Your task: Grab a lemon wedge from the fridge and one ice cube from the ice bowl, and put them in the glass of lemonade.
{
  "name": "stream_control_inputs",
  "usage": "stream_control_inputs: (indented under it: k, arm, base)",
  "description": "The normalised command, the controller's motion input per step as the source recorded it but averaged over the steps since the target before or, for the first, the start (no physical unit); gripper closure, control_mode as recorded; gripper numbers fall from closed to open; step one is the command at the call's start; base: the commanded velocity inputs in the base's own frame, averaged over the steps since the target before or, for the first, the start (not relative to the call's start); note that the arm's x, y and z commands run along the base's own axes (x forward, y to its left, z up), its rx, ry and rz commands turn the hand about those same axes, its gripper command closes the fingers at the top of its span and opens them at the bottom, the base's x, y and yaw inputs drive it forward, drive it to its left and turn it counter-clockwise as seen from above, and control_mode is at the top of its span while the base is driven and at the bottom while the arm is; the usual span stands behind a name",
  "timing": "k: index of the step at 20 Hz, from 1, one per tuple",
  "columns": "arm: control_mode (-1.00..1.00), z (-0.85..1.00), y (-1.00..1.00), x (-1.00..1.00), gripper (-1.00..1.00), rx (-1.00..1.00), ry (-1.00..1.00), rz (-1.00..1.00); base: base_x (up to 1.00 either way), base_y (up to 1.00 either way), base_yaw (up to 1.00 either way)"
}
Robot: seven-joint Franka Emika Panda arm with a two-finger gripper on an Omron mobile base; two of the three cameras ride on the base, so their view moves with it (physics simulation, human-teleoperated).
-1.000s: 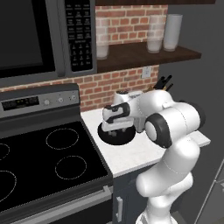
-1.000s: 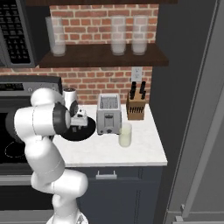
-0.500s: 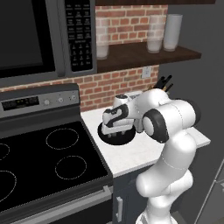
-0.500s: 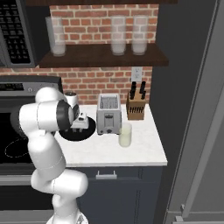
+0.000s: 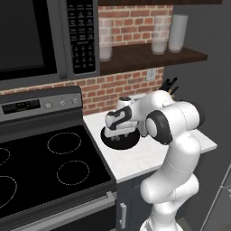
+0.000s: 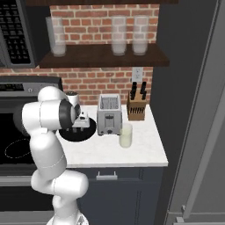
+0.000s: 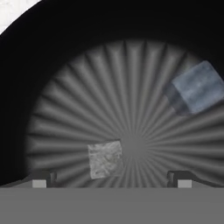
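Hand (image 7: 111, 184), lowered closer into the ice bowl (image 7: 26, 78), fingers apart, straddles an ice cube (image 7: 105, 159) for grasping.

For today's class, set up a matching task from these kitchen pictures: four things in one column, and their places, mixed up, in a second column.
Things:
1. ice bowl
2. toaster
3. glass of lemonade
4. knife block

Places:
A. at the back of the counter by the brick wall
B. under the gripper
C. in front of the toaster
D. between bowl and knife block

Pairs: 1-B, 2-D, 3-C, 4-A
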Motion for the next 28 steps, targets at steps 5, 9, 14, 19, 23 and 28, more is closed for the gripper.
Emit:
stream_control_inputs:
  k: [5, 9, 14, 19, 23, 28]
  arm:
    - [-1.0, -0.28, 0.04, 0.0, -1.0, 0.0, -0.05, 0.05]
    - [-1.0, -0.15, 0.0, 0.03, -1.0, 0.0, 0.0, 0.05]
    - [-1.0, 0.0, 0.0, 0.11, -1.0, 0.0, -0.02, 0.04]
    - [-1.0, 0.0, 0.0, 0.2, -1.0, 0.0, -0.02, 0.04]
    - [-1.0, -0.06, 0.0, 0.04, -1.0, 0.0, 0.0, 0.02]
    - [-1.0, -0.08, 0.01, 0.03, -1.0, 0.0, -0.02, 0.01]
  base:
    - [0.0, 0.0, 0.0]
    - [0.0, 0.0, 0.0]
    - [0.0, 0.0, 0.0]
    - [0.0, 0.0, 0.0]
    - [0.0, 0.0, 0.0]
    - [0.0, 0.0, 0.0]
